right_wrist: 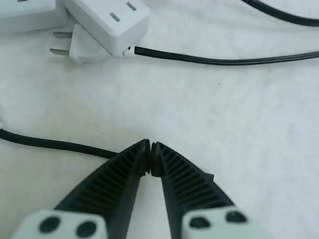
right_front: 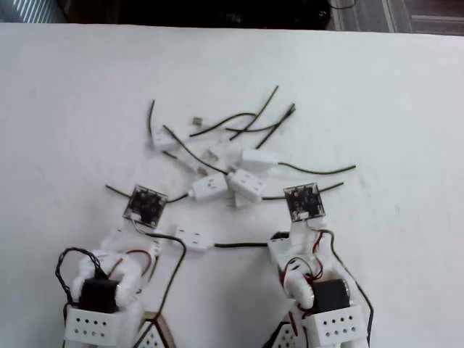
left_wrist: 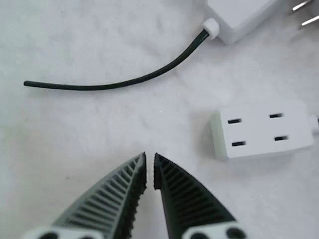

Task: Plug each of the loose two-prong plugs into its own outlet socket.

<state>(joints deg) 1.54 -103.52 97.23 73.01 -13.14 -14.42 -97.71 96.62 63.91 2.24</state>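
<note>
Just beyond the left hand point(left_wrist: 150, 158), pressed together, lies an outlet socket point(left_wrist: 261, 129); right hand point(right_wrist: 149, 145) likewise.

The left arm point(right_front: 101, 297) and right arm point(right_front: 326, 301) are built of white plastic shells around black motor blocks. Each ends in a white base block point(right_front: 93, 328) dotted with rows of small round holes. Thin red wires point(right_front: 293, 270) and black cables point(right_front: 72, 254) loop loosely along both. Each wrist carries a dark square circuit board point(right_front: 145, 204) speckled with tiny pale points. The left gripper point(left_wrist: 149, 157) and the right gripper point(right_wrist: 149, 145) have dark grey fingers point(left_wrist: 117, 196) that taper to points. Their inner faces are ribbed crosswise and toothed, and they are fixed to white mounts point(right_wrist: 65, 225) with paired dark round holes.
</note>
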